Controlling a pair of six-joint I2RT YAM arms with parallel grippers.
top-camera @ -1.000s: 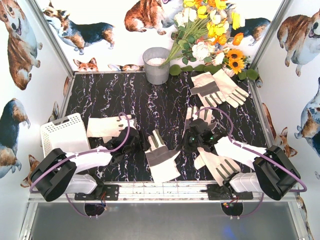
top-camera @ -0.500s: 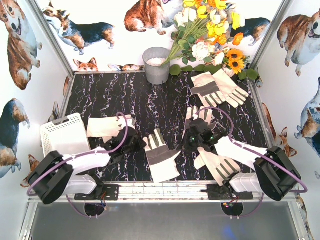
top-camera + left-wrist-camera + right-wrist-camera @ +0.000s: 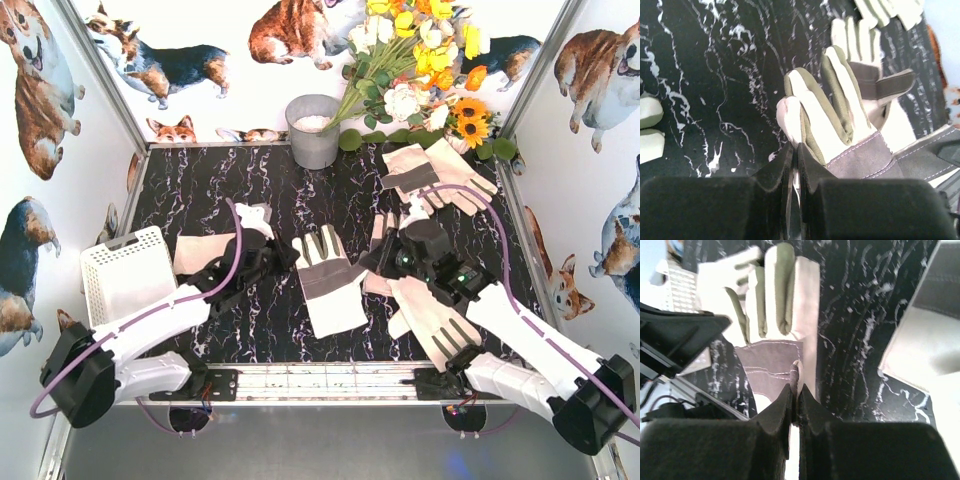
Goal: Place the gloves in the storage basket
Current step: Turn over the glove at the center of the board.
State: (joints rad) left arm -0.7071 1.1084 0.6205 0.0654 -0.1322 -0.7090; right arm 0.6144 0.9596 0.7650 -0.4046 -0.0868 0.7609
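**Left end effector point(image 3: 794, 146) and right end effector point(image 3: 794, 385) each pinched shut on a glove; storage basket point(image 3: 125, 238) at the left edge of the worktop point(image 3: 220, 190).**

The left one grips a fingertip of the centre glove point(image 3: 325, 285), which lies patched side up on the dark marbled surface. The right one clamps the same glove's thumb, next to a second glove point(image 3: 785, 305) just to the right. A third glove point(image 3: 205, 252) lies just beside the basket. A pair of gloves point(image 3: 435, 175) rests at the back right, and one more glove point(image 3: 435, 325) is near the front, under the right arm.
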